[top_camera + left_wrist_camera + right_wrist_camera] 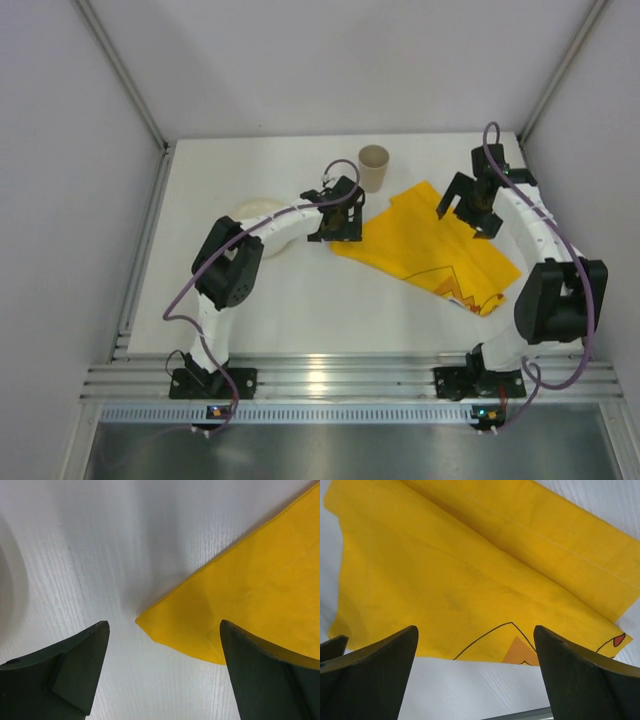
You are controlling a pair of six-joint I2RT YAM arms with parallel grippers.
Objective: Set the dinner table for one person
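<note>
1. top view: the worktop (300,300) carries a yellow placemat (430,250) lying skewed and folded right of centre, a paper cup (374,167) upright just behind it, and a white dish (262,215) to the left, partly hidden by the left arm. the left claw (335,215) hangs at the placemat's left corner and the right claw (470,210) over its far right part, probably so each can take a side and spread it flat
2. left wrist view: the left claw (162,630) is wide and empty, its fingers straddling the cloth's pointed corner, which lies flat on the worktop, a sensible spot to pinch
3. right wrist view: the right claw (475,630) is wide, holding nothing, above a doubled-over layer of the placemat; that fold looks like the reason straightening comes first
</note>
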